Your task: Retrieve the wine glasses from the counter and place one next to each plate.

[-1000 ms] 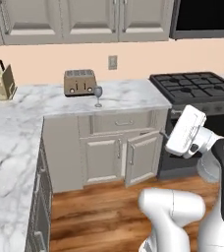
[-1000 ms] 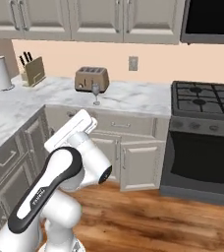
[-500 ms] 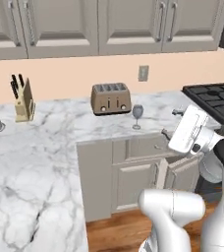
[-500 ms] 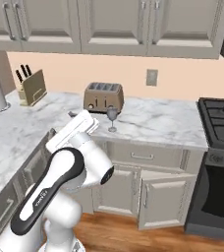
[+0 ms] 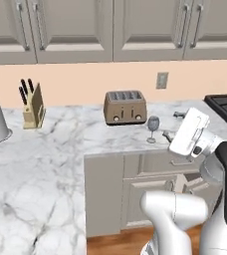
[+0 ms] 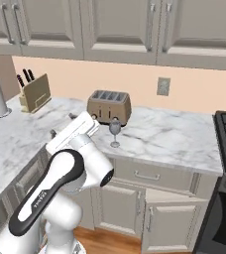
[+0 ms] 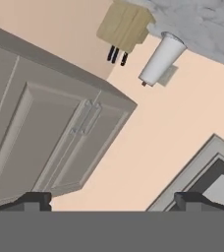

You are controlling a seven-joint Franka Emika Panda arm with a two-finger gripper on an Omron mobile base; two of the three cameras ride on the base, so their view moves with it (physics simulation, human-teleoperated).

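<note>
- One wine glass stands upright on the counter, just right of the toaster.
- The gripper is wide open and empty, well short of the glass, pointing away from it.

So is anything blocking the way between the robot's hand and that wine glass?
Nothing visible stands between them. The wine glass stands alone on the counter, in front of the toaster at its right end. The hand's open fingers hover well short of it, with only open air between.
</note>
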